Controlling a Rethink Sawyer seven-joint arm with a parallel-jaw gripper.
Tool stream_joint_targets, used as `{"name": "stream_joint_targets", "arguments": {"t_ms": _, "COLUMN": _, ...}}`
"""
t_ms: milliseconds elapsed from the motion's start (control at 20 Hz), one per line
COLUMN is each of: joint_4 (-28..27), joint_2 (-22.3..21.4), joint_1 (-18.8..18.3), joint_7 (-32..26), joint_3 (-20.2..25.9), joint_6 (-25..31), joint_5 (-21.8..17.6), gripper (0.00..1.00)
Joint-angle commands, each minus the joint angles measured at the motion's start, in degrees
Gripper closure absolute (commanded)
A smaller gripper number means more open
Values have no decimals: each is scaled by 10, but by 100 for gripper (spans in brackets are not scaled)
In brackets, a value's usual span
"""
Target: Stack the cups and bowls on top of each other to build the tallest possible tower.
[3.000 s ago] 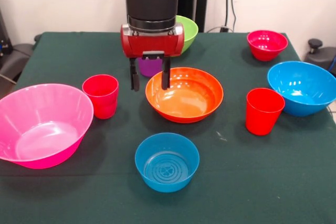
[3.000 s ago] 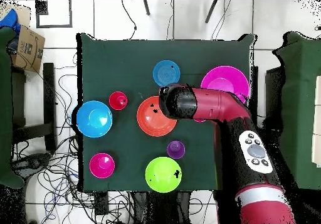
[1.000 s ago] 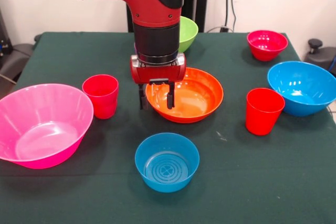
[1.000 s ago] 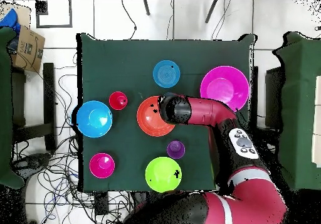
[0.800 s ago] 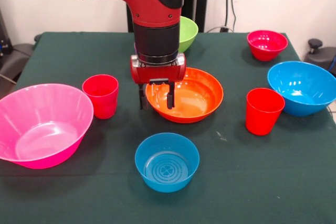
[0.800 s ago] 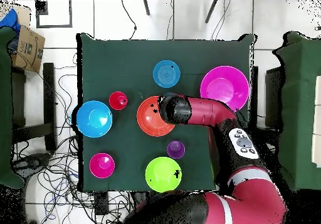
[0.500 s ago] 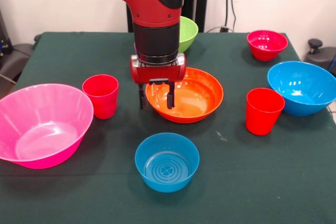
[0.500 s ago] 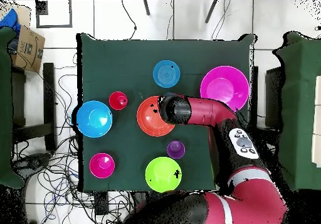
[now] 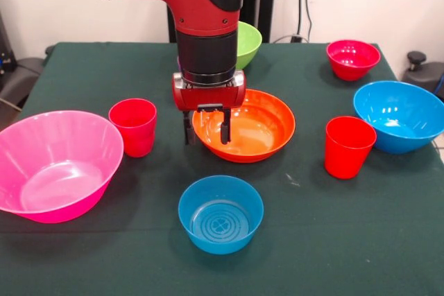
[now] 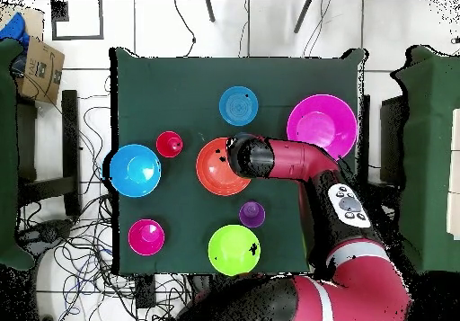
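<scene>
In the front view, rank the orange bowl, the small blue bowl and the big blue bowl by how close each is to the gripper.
1. Orange bowl: the gripper straddles its left rim, one finger inside it.
2. Small blue bowl: in front of the gripper, near the table's front edge.
3. Big blue bowl: far off at the right edge.

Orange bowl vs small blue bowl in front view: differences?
The orange bowl is wider and shallower; the small blue bowl is narrower with steeper walls. The orange bowl's inside is smooth, the small blue bowl's floor shows moulded rings. The claw straddles the orange bowl's rim; the small blue bowl stands free. Both sit upright and empty on the green cloth.
</scene>
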Motion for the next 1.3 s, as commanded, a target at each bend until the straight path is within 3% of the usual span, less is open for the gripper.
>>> {"name": "stream_joint_targets", "arguments": {"t_ms": 50, "joint_4": -3, "joint_2": 1, "joint_1": 16, "joint_7": 68, "joint_3": 18, "joint_6": 9, "joint_5": 12, "gripper": 0}}
{"name": "stream_joint_targets", "arguments": {"t_ms": 750, "joint_4": -18, "joint_2": -4, "joint_1": 30, "joint_7": 59, "joint_3": 1, "joint_6": 34, "joint_5": 3, "gripper": 0}}
{"name": "stream_joint_targets", "arguments": {"t_ms": 800, "joint_4": -15, "joint_2": -5, "joint_1": 33, "joint_7": 65, "joint_3": -4, "joint_6": 31, "joint_5": 6, "gripper": 100}}
{"name": "stream_joint_targets", "arguments": {"t_ms": 900, "joint_4": -7, "joint_2": -6, "joint_1": 26, "joint_7": 66, "joint_3": 6, "joint_6": 8, "joint_5": 5, "gripper": 100}}
{"name": "stream_joint_targets", "arguments": {"t_ms": 1300, "joint_4": -10, "joint_2": -1, "joint_1": 21, "joint_7": 55, "joint_3": 12, "joint_6": 14, "joint_5": 7, "gripper": 100}}
